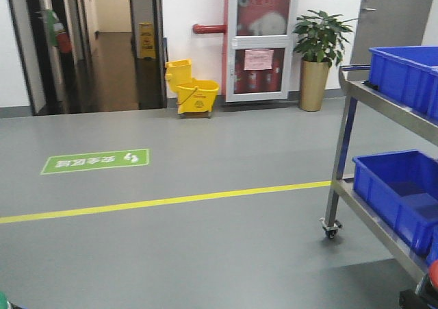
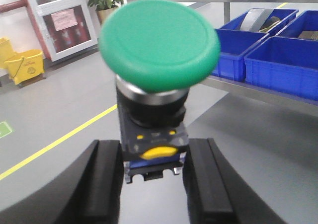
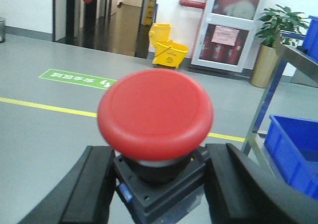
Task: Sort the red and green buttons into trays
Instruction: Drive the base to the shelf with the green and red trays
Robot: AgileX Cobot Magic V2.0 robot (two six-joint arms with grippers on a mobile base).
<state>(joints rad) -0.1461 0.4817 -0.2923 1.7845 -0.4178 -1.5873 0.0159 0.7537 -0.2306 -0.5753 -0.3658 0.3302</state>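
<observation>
Item, left: left gripper (image 2: 155,159), fingers clamped on the black block body of the green button (image 2: 159,42). The body sits squarely between the fingers, its long axis running out from the wrist, cap beyond the fingertips.

Item, right: right gripper (image 3: 161,157), fingers clamped likewise on the body of the red button (image 3: 155,112), cap foremost.

Both buttons hang above the grey floor (image 1: 205,247). A steel cart (image 1: 345,144) with blue crates (image 1: 397,186) stands to the right.

Trays: in no view. Which arm is nearer to either tray cannot be told; placing probably calls for turning toward them.
</observation>
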